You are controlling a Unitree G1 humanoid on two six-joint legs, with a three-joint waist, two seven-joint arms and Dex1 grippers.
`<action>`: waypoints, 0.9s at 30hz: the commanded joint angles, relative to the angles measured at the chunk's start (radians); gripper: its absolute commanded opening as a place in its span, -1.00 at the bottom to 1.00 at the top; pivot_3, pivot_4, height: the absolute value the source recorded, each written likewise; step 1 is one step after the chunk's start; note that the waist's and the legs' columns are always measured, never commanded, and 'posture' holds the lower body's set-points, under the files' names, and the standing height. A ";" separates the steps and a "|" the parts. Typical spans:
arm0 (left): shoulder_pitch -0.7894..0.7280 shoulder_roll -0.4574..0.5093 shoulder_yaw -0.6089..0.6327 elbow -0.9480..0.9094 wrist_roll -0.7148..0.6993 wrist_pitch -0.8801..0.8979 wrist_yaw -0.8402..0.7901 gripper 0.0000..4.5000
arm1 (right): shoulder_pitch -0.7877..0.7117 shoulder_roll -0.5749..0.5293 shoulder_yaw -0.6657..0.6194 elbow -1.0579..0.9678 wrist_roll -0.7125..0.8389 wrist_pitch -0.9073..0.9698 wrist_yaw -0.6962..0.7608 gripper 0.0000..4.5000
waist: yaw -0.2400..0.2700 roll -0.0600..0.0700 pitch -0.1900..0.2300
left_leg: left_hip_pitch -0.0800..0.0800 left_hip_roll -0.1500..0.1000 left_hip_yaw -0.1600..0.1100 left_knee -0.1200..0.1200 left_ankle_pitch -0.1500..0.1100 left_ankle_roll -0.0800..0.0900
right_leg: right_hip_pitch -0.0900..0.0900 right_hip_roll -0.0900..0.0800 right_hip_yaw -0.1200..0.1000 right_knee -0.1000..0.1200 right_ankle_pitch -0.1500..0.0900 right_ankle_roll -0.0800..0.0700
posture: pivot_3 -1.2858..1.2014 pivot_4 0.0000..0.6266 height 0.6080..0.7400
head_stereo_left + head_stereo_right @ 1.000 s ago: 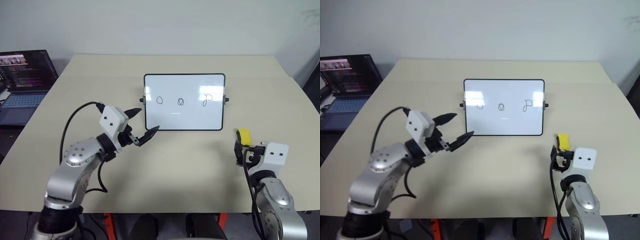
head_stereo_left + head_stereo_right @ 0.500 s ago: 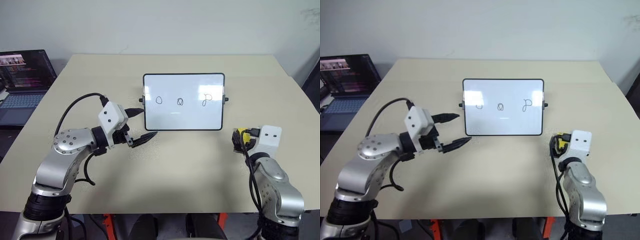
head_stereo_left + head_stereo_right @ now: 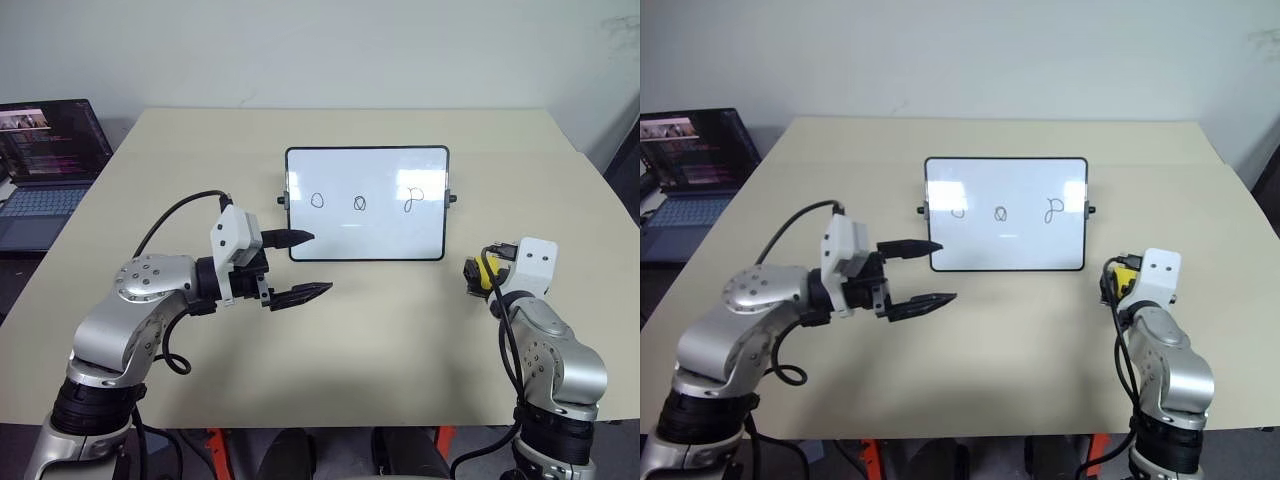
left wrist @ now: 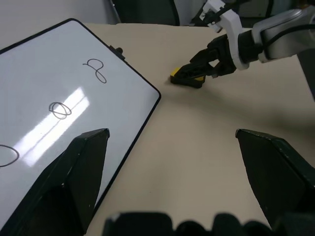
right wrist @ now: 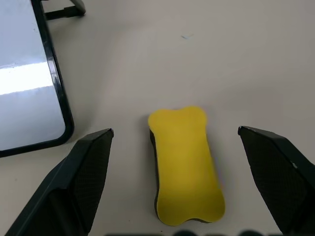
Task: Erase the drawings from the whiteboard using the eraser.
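Two grippers over the table, both empty. Right gripper [image 5: 182, 216] has its fingers spread wide, one on each side of the eraser [image 5: 186, 164], not yet touching it. Eraser lies flat on the table [image 3: 400, 330] toward its right edge, just off the whiteboard's [image 3: 367, 232] near right corner. Its long axis runs along the line the gripper points, so the open fingers face its long sides; a straight closing should catch it across the narrow width. Left gripper [image 3: 300, 265], also wide open, hangs off the board's near left corner, well apart from the eraser. All three drawings [image 3: 361, 202] remain.
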 commanded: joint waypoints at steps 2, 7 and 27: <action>-0.023 0.012 0.000 -0.048 -0.040 0.033 -0.008 1.00 | -0.025 -0.005 -0.013 -0.017 0.007 0.013 -0.003 0.98 | 0.000 0.000 0.000 | 0.000 0.000 0.000 0.000 0.000 0.000 | 0.000 0.000 0.000 0.000 0.000 0.000 | 0.03 -0.52 1.00; -0.026 0.012 -0.003 -0.051 -0.030 0.032 -0.002 1.00 | -0.028 -0.001 -0.015 -0.014 0.009 0.029 -0.002 0.98 | 0.000 0.000 0.000 | 0.000 0.000 0.000 0.000 0.000 0.000 | 0.000 0.000 0.000 0.000 0.000 0.000 | 0.03 -0.52 1.00; -0.023 0.012 -0.009 -0.056 -0.021 0.029 0.009 1.00 | -0.027 -0.020 -0.007 0.035 0.002 0.008 0.018 0.05 | 0.000 0.000 0.000 | 0.000 0.000 0.000 0.000 0.000 0.000 | 0.000 0.000 0.000 0.000 0.000 0.000 | 0.03 -0.52 1.00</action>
